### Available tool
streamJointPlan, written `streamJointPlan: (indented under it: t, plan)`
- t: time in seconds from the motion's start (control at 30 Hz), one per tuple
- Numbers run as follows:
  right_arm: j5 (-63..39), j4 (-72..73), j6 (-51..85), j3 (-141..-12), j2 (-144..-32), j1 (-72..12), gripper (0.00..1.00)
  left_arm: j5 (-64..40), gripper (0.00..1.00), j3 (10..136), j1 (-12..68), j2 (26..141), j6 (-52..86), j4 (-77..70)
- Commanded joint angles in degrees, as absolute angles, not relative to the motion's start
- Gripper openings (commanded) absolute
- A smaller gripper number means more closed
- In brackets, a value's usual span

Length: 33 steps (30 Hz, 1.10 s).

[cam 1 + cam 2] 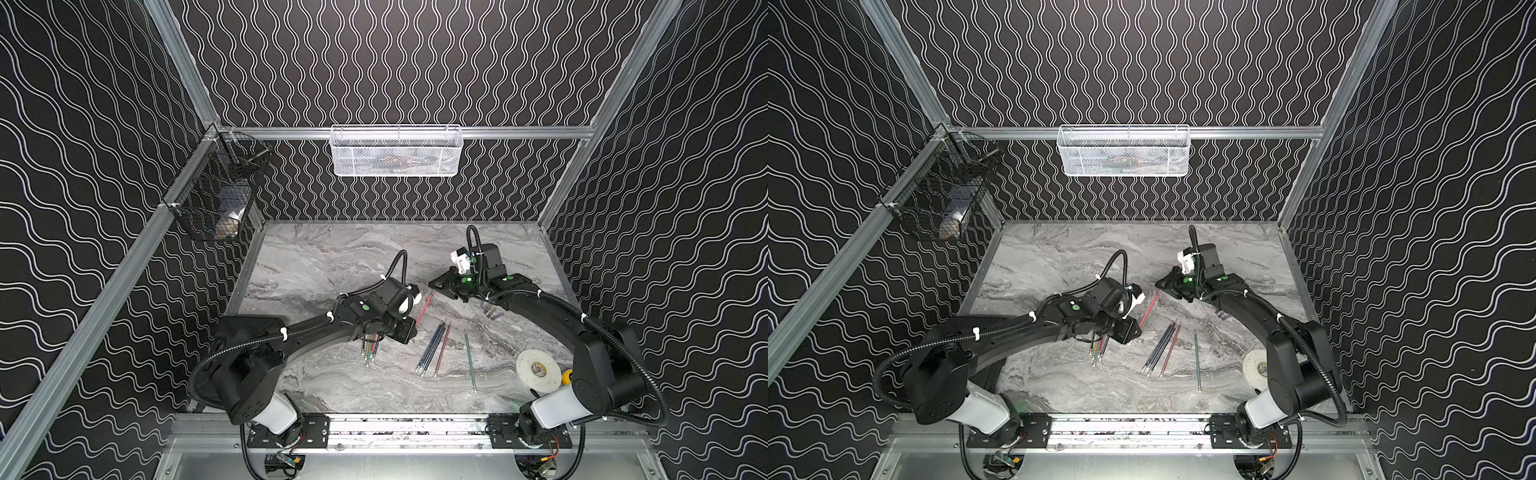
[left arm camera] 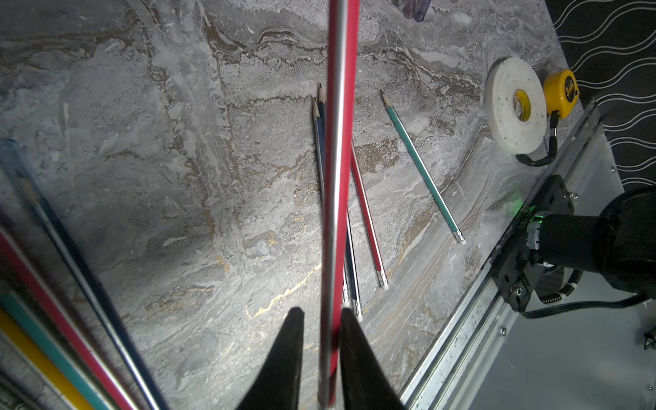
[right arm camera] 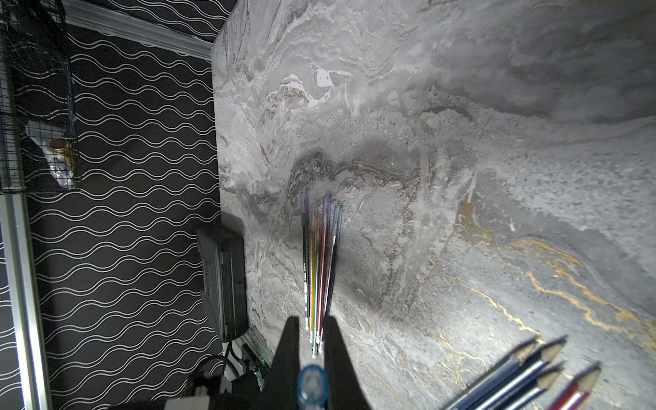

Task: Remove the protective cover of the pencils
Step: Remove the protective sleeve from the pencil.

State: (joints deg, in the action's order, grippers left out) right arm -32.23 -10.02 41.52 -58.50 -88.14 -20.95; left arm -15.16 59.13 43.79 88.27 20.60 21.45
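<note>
Currently the red pencil [image 2: 337,177] lies between the fingers [image 2: 287,355] of the left gripper [image 2: 321,312]. They are slightly parted: one pad touches the pencil, a thin gap shows at the other, and no firm hold is evident. The right gripper [image 3: 311,319] is clamped on a clear blue cover [image 3: 312,385].

Step judged: cover still on the pencil, to be pulled off before both pieces are set down. The pencil is best lowered beside the bare pencils [image 1: 432,349] toward the near edge of the table [image 1: 332,257]. The cover is best placed by the loose covers [image 1: 490,311] toward its right edge. The capped pencils [image 3: 319,269] lie under the left arm.
</note>
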Motion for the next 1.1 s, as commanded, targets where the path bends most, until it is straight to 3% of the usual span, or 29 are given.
streamJointPlan:
  t: [0.0,0.1,0.13,0.6,1.07]
  plan:
    - [-32.79,-8.24,42.03,-58.71,-88.41,-21.05,0.00,-15.51,0.21,59.95,43.77,88.59,19.32,21.71]
    - [-32.87,-8.00,42.07,-58.79,-88.59,-21.09,0.00,-15.95,0.02,60.46,43.77,88.93,19.16,21.95]
    - [-32.87,-8.00,42.10,-58.82,-88.66,-21.08,0.00,-16.08,0.00,60.59,43.79,89.10,19.14,22.05]
    - [-31.66,-9.43,41.41,-60.33,-89.46,-17.87,0.00,-15.81,0.00,59.05,44.81,88.24,19.58,21.14]
    - [-30.01,-13.61,38.65,-70.92,-96.96,-11.36,0.00,-15.67,0.00,55.70,47.55,86.83,19.42,20.96]
